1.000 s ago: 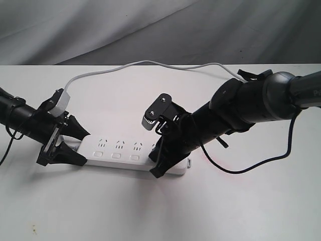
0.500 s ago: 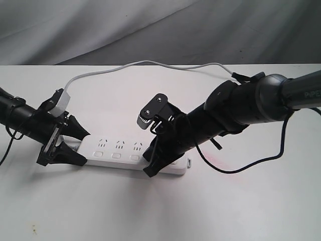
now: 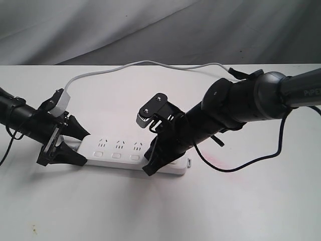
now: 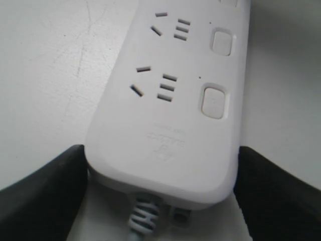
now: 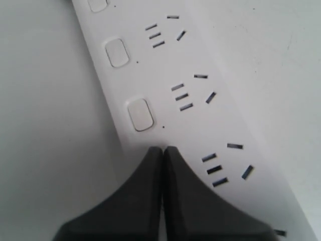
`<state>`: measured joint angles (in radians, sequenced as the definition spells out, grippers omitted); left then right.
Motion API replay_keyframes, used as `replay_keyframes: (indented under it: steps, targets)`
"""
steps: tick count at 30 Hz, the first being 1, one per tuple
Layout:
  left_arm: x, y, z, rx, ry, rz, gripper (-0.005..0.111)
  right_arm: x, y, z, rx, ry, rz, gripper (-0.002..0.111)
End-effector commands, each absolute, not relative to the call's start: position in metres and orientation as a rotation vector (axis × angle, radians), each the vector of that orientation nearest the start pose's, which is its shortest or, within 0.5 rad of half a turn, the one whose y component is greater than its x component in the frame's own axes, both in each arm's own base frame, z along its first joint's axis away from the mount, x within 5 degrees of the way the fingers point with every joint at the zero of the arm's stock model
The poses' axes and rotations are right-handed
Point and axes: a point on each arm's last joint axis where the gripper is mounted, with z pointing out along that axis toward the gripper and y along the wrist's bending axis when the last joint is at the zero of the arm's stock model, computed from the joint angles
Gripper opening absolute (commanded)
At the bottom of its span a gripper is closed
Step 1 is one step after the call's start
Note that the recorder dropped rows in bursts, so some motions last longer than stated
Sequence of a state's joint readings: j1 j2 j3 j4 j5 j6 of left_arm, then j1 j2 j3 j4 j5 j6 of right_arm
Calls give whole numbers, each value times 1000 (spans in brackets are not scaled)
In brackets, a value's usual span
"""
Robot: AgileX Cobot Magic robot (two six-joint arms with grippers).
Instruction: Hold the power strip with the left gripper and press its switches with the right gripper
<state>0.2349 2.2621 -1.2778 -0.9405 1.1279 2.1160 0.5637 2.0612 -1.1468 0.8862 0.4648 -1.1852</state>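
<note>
Fingers [image 4: 45, 191] of the left gripper [image 3: 85, 147] are clamped on the power strip [image 3: 120, 150] at its cord end; the right gripper [image 5: 163, 150] is clenched, tips set on it beside a switch [image 5: 140, 114].

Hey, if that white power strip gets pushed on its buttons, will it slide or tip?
Probably rigid: the power strip is a flat moulded bar lying flush on the table, so tipping seems unlikely. Its smooth plastic might slide, though the left gripper clamps one end. The cord looks floppy.
</note>
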Motion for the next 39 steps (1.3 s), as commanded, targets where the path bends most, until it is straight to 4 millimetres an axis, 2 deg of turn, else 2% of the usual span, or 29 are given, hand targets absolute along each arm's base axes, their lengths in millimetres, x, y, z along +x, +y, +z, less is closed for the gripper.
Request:
replay_keyframes:
  steps: [1, 3, 4, 5, 6, 7, 10, 12, 15, 21, 26, 32, 39]
  targets:
    - [365, 24, 53, 1565, 2086, -864, 63, 305, 223, 74, -1428, 2425, 458, 0]
    - [365, 24, 53, 1565, 2086, -864, 63, 307, 228, 95, -1363, 2359, 518, 0]
    - [365, 24, 53, 1565, 2086, -864, 63, 309, 232, 119, -1313, 2267, 562, 0]
    - [365, 24, 53, 1565, 2086, -864, 63, 310, 234, 129, -1308, 2221, 570, 0]
    - [365, 24, 53, 1565, 2086, -864, 63, 309, 235, 154, -1280, 2142, 580, 0]
    - [365, 24, 53, 1565, 2086, -864, 63, 308, 234, 170, -1267, 2103, 574, 0]
    - [365, 24, 53, 1565, 2086, -864, 63, 309, 224, 190, -1247, 2066, 575, 0]
    - [365, 24, 53, 1565, 2086, -866, 63, 313, 214, 188, -1254, 2100, 600, 0]
    - [365, 24, 53, 1565, 2086, -866, 63, 308, 198, 171, -1263, 2170, 560, 0]
    - [365, 24, 53, 1565, 2086, -866, 63, 295, 187, 150, -1263, 2244, 531, 0]
    - [365, 24, 53, 1567, 2086, -866, 63, 297, 186, 138, -1278, 2261, 502, 0]
    - [365, 24, 53, 1567, 2086, -866, 63, 298, 187, 112, -1290, 2328, 520, 0]
    - [365, 24, 53, 1567, 2086, -866, 63, 298, 190, 111, -1297, 2312, 531, 0]
